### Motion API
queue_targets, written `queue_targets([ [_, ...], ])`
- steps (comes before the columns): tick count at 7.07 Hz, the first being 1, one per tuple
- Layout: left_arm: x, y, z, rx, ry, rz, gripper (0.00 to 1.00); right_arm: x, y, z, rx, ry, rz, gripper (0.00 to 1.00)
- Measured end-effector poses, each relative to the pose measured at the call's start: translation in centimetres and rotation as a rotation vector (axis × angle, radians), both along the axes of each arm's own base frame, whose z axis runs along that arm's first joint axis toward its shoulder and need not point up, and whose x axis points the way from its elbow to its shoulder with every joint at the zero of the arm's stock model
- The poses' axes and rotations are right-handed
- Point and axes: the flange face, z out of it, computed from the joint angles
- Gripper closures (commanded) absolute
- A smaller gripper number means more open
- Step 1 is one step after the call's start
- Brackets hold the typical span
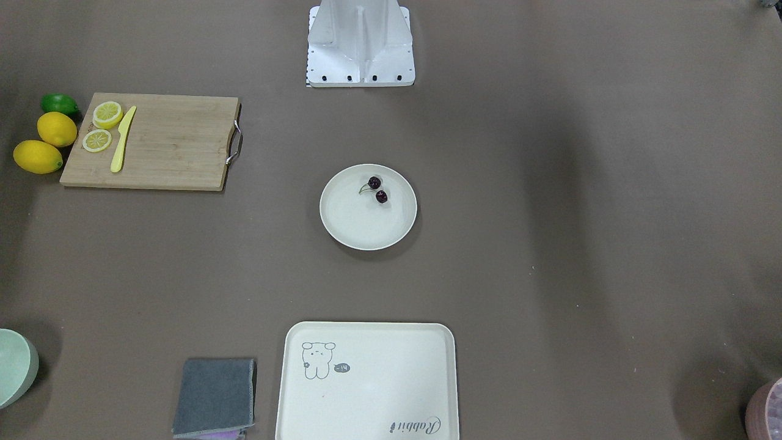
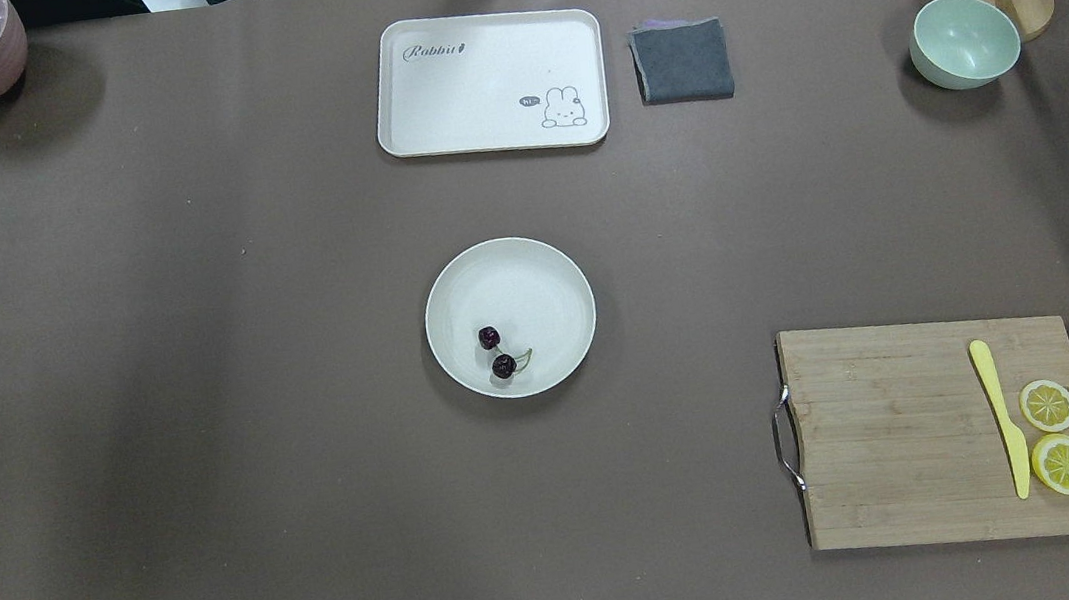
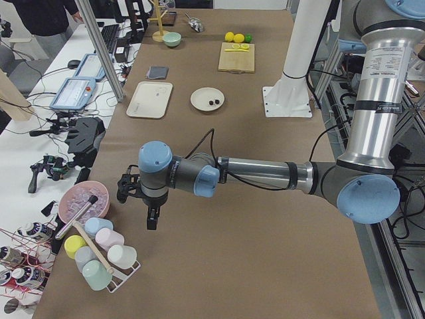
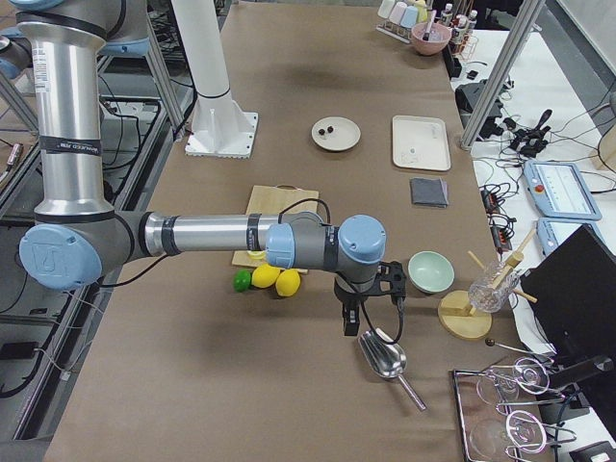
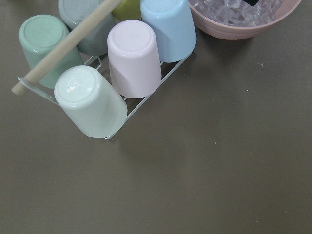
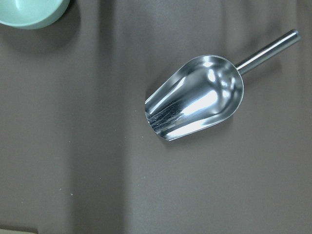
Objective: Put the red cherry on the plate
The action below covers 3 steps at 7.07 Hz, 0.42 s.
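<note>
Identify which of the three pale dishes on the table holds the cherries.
The round plate in the table's middle: the two dark cherries lie on it. The rectangular tray and the green bowl hold no cherries.

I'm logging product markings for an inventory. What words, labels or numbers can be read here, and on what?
"Rabbit": printed in one corner of the tray.
Speech bubble on the tray: too small to read for sure.
Lettering on the silver tube of the left arm and of the right arm: too small to read.
No other readable text.
</note>
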Motion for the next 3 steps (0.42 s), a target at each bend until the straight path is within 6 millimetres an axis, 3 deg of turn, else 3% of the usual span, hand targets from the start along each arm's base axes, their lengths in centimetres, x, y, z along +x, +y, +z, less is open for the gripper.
queue_targets([
  [3, -0.03, 0.03, 0.01, 0.000, 0.001, 0.000, 0.02, -0.03, 0.03, -0.03, 0.001, -0.005, -0.001, 0.00],
])
